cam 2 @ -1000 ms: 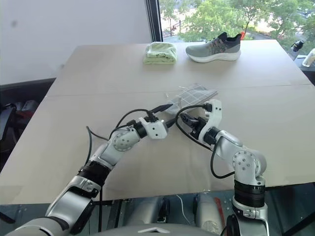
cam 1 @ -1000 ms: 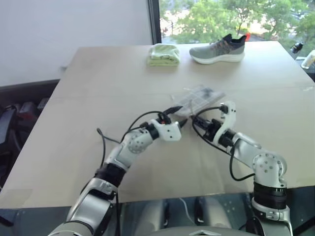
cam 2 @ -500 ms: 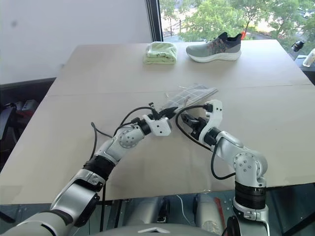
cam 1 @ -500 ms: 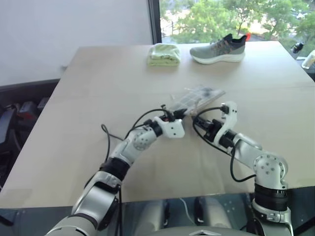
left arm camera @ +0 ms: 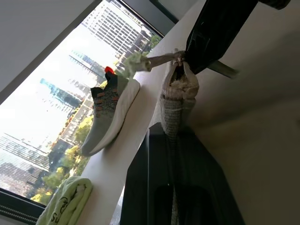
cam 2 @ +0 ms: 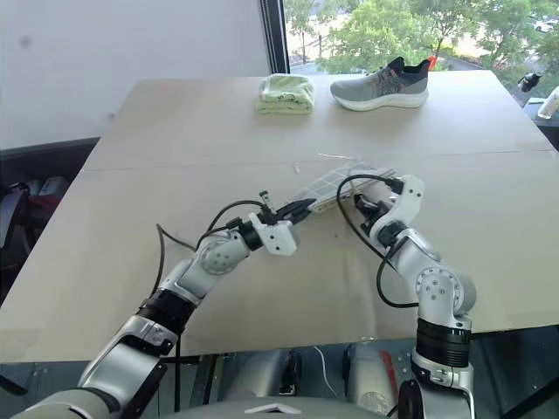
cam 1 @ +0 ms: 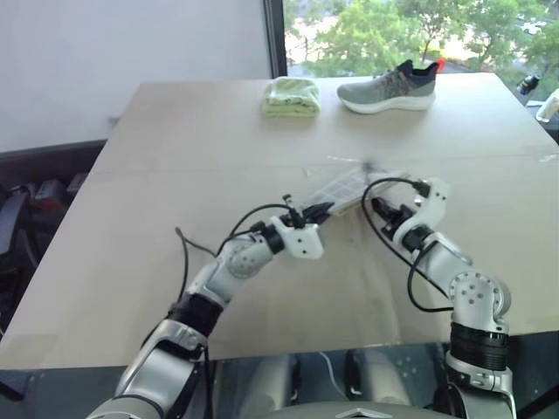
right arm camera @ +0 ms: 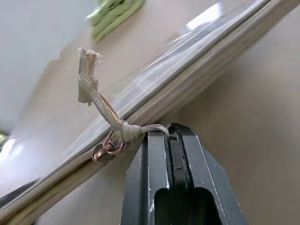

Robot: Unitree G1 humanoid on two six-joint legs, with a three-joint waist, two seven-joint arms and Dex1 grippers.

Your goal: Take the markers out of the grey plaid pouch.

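A: Found the grey plaid pouch (cam 1: pixel 345 186)?

B: Found it; strung between the 2 grippers over the middle of the table (cam 1: pixel 175 157), apparently lifted just clear of the surface; well apart from the folded green cloth (cam 1: pixel 291 96) and the shoe (cam 1: pixel 387 87) at the far edge.

A: Checked the left gripper (cam 1: pixel 320 209)?

B: Pressed together on the pouch's near end; in the left wrist view, pinched a bunched fold of fabric right between the fingers; probably placed there as an anchor, to hold the body against a pull from the other side.

A: And the right gripper (right arm camera: pixel 169 133)?

B: Clamped tight on the zipper cord (right arm camera: pixel 101 110), just beside its small copper ring (right arm camera: pixel 107 149), with the frayed tail sticking up free; probably took the cord rather than the flat fabric for better purchase on the slider.

A: Spotted the markers?

B: Judged them inside the pouch; could not tell how far the zipper stood open.

A: Reckoned the stage, then?

B: Early; working the zipper open, with the 2 markers yet to come out; called next for a steady pull by the right along the zipper line, against the left's hold; risked the thin cord slipping out, or the pouch twisting in mid-air.
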